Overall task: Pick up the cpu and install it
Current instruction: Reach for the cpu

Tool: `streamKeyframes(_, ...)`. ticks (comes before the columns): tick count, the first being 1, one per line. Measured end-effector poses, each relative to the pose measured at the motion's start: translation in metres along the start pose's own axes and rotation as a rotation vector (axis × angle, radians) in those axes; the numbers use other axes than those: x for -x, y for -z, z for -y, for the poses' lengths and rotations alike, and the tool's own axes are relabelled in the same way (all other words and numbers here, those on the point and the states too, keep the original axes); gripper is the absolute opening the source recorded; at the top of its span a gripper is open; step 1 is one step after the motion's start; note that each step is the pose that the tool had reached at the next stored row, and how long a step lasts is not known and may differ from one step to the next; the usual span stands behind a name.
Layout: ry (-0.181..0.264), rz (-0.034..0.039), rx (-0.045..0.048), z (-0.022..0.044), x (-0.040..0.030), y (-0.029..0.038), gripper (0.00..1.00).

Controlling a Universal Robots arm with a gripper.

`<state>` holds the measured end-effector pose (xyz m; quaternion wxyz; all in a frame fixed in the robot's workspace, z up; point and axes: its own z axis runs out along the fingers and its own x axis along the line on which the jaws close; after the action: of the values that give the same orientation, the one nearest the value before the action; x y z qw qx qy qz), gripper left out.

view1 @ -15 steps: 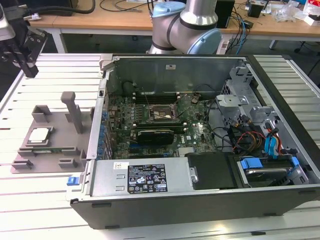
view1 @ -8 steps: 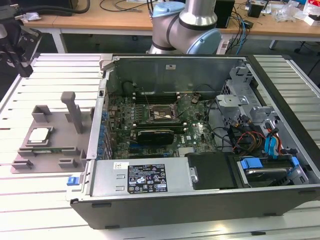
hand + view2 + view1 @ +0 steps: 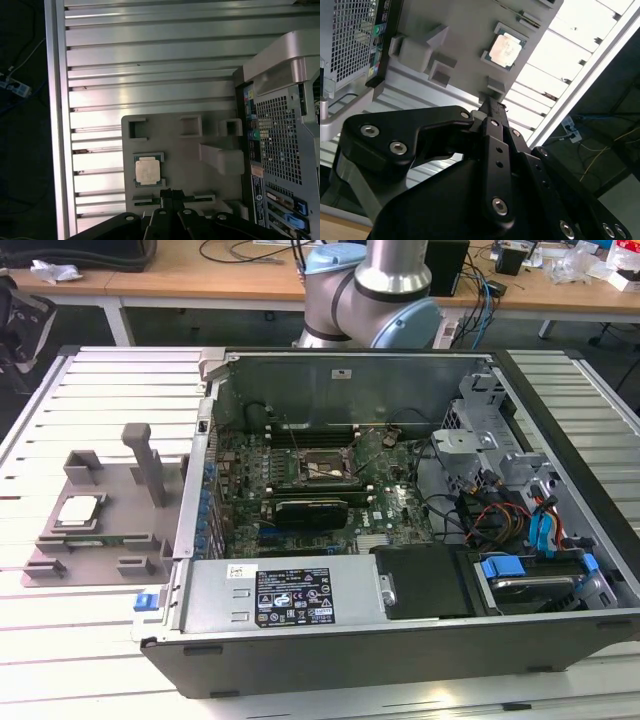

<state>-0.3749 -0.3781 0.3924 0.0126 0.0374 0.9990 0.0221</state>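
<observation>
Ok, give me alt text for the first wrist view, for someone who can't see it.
A silvery cpu lies in a recess of a grey holder on a slatted metal table. The closed black tool points toward the holder without touching the cpu; a computer case stands beside the holder.

Claw (image 3: 167, 192) w/ tips together.
</observation>
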Motion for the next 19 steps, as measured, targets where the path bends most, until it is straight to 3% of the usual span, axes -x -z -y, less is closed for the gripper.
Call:
streamKeyframes(7,0.000,0.0000,0.0000,-0.0003,-0.0139,0.0003,0.11)
streamKeyframes(12,0.000,0.0002,0.0001,-0.0001,-0.0195,-0.0005,0.11)
streamKeyframes(19,0.000,0.0000,0.0001,0.0011,-0.0213,-0.0248,0.11)
